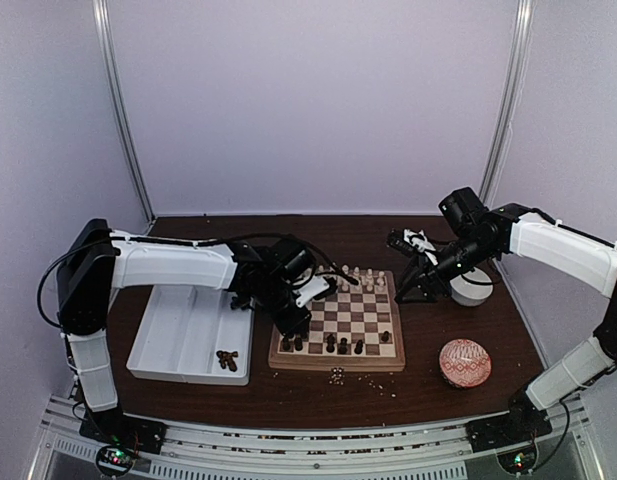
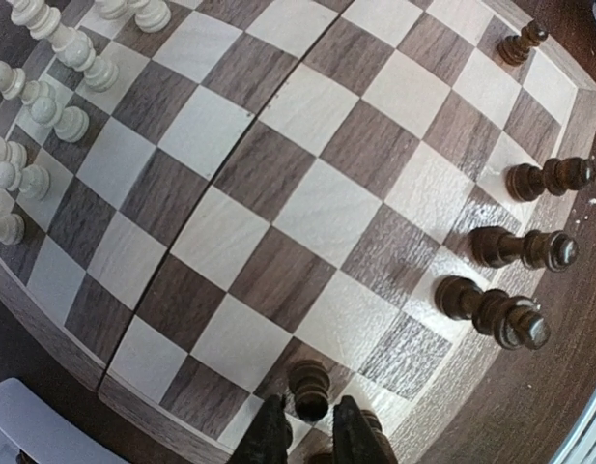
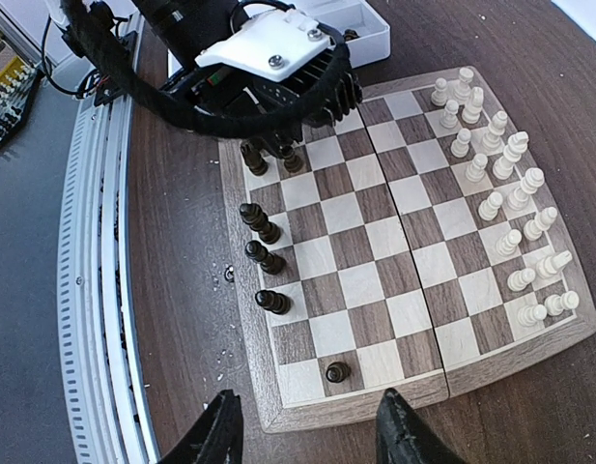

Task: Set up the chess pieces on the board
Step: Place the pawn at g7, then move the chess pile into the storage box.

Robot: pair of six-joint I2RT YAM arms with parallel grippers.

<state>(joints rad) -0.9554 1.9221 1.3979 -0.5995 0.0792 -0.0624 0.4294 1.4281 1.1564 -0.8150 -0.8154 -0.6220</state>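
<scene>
The left gripper [image 2: 310, 416] straddles a dark pawn [image 2: 309, 375] at the near-left corner of the board [image 2: 322, 208], its hold impossible to judge, while the right gripper [image 3: 312, 430] hangs spread and empty beside the board's right edge, cream pieces [image 3: 491, 164] lining its far side.

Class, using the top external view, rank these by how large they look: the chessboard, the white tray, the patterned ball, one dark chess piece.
1. chessboard and white tray: too alike in spread to rank apart.
2. patterned ball.
3. dark chess piece, by far the smallest.
</scene>
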